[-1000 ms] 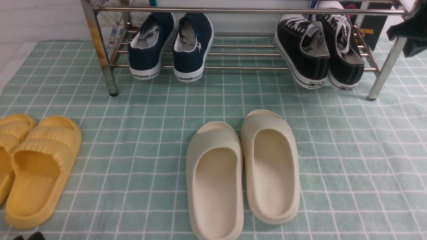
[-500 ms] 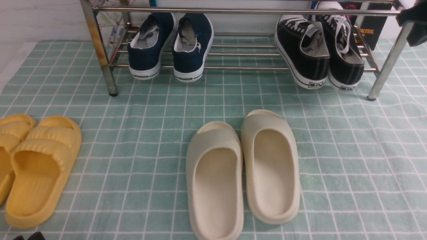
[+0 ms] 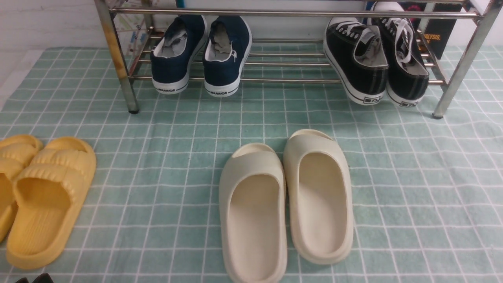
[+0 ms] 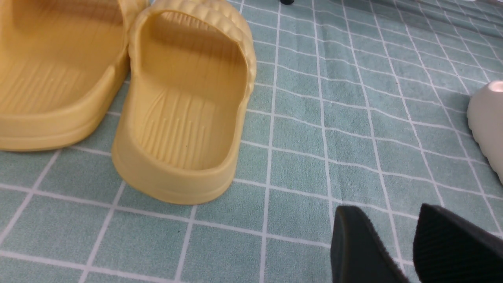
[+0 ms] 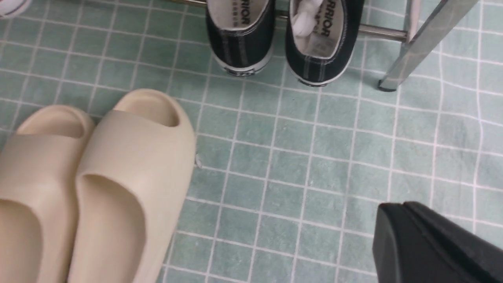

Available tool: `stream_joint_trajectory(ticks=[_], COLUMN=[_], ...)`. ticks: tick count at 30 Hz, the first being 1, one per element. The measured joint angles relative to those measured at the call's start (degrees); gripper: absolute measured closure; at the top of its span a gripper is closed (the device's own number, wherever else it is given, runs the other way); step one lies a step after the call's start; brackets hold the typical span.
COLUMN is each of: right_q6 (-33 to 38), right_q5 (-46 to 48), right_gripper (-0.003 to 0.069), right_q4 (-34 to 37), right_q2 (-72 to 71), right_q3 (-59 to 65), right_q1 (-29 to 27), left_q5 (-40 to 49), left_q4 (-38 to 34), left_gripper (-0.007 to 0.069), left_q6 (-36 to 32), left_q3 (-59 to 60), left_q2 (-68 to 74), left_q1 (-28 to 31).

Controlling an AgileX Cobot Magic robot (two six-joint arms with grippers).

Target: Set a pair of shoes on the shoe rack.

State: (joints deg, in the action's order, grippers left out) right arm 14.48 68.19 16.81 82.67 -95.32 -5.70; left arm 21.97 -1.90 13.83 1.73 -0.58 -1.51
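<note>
1. The pair of shoes (image 3: 377, 68) sat on the shoe rack (image 3: 283, 13), at the right end of the lower rods, with heels past the front rod.
2. The left gripper (image 4: 408, 251) hung low over the tabletop (image 4: 314, 118) near the yellow slippers (image 4: 188, 118), its fingers parted and empty.
3. The right gripper (image 5: 424, 243) was above the tabletop near the cream slippers (image 5: 129, 177). Its fingers were clenched.

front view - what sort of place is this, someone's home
Likely a home entryway corner, possibly staged: a chrome shoe rack holds black sneakers and navy sneakers, with cream slippers and yellow slippers on a green checked cloth in front.
</note>
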Motion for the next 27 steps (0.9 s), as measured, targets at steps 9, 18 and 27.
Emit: stream_joint_trajectory(ticks=[9,18,27], right_q6=[10.6,15.7,15.8], right_q5=[-15.6,-18.2,-5.5], right_gripper=[0.0638,0.0632,0.0629], right_q4=[11.3,16.1,16.1], right_q2=[-25.2,-43.5,-50.7], right_q3=[24.1,36.2,39.5], right_q1=[0.0,0.0,0.0], left_q5=[0.0,0.0,0.0], left_q4=[0.0,0.0,0.0], left_gripper=[0.0386,0.0386,0.0386], left_q6=[0.0,0.0,0.0], left_q3=[0.0,0.0,0.0], left_q2=[0.0,0.0,0.0], left_q1=[0.0,0.0,0.0])
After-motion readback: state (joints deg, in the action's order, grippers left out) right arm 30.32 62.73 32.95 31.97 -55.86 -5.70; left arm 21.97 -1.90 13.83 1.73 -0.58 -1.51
